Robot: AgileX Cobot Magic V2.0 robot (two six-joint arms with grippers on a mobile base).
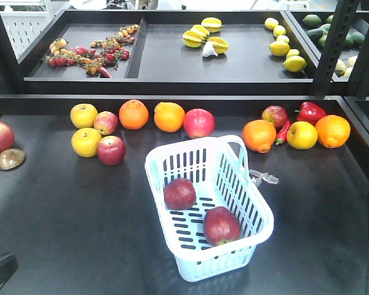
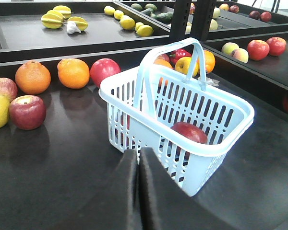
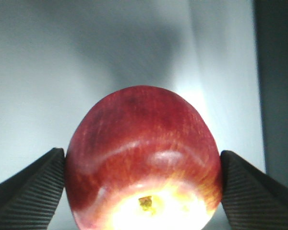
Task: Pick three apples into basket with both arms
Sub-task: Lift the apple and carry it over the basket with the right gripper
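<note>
Apples: two lie in the basket (image 1: 256, 212), one (image 1: 179, 193) mid-floor, one (image 1: 221, 225) near the front wall. A third apple (image 3: 143, 160) sits clamped between the right gripper (image 3: 143, 191) pads, against a blank pale background. The left gripper (image 2: 137, 187) is closed on nothing, well away from the basket. Risks, as I judge: the round apple slipping from the pads, or bouncing off the rim on release. No writing is legible.
</note>
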